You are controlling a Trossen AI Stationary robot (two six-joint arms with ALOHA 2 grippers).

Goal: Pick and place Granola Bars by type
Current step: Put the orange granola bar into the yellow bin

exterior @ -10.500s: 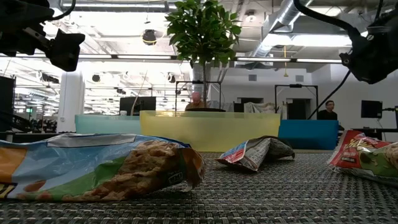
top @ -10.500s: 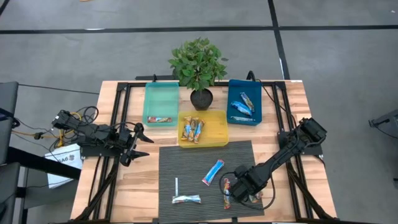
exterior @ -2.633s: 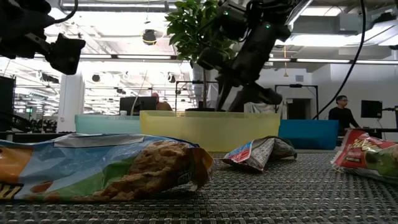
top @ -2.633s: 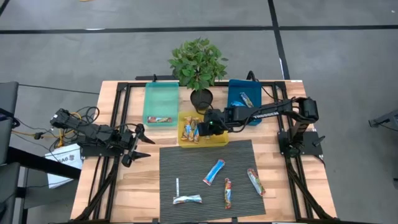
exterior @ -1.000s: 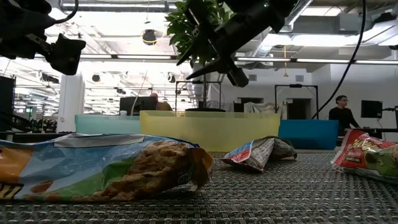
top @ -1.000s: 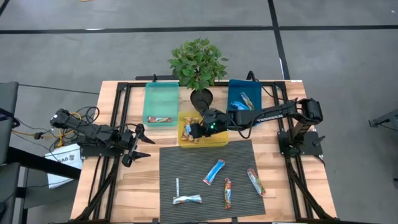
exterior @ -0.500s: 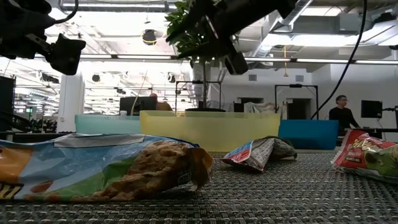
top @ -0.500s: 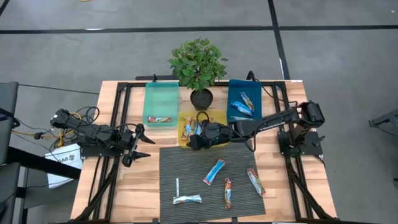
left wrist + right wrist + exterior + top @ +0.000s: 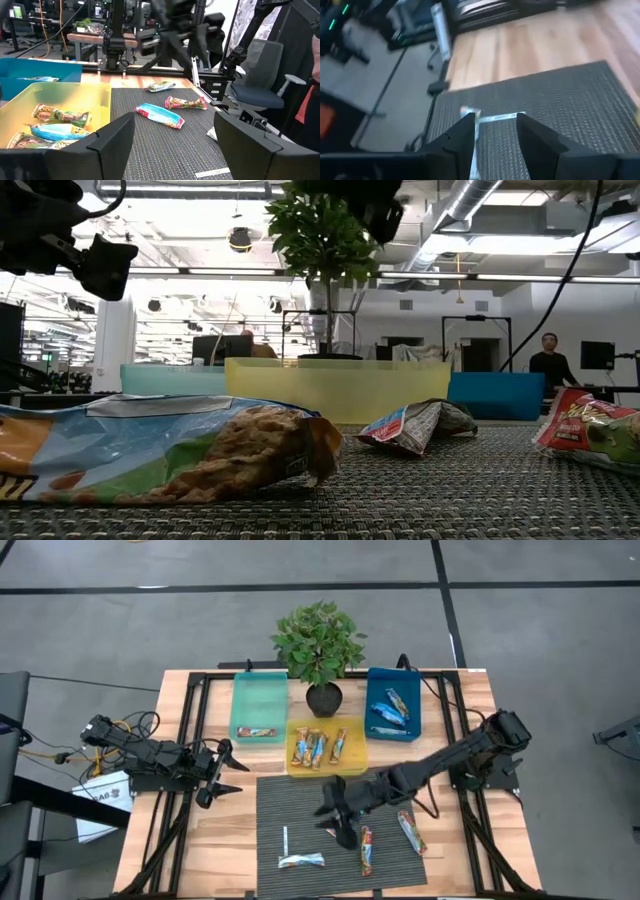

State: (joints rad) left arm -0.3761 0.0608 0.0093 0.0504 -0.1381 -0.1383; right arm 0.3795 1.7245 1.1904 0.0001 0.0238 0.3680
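A: How far along is the sorting?

B: Well on, I'd say. The yellow bin point(image 9: 352, 766) at the worktop's centre holds about four bars, the blue bin point(image 9: 374, 700) at two o'clock from it holds about three blue ones, and the teal bin point(image 9: 258, 700) at ten o'clock holds one.

A: And what's left?

B: On the dark mat point(image 9: 290, 805) I count a bar at seven o'clock point(image 9: 300, 860), a red-orange bar point(image 9: 365, 849) and another bar point(image 9: 409, 832) toward five o'clock. The left wrist view also shows a blue bar point(image 9: 159, 115) lying mid-mat, which the right arm hides from above.

A: The arms?

B: The right end effector point(image 9: 337, 815) hangs over the mat's middle, fingers parted and nothing between them. The left end effector point(image 9: 222, 772) waits at nine o'clock off the mat, spread wide and holding nothing.

A: So roughly two thirds done?

B: That's my estimate.
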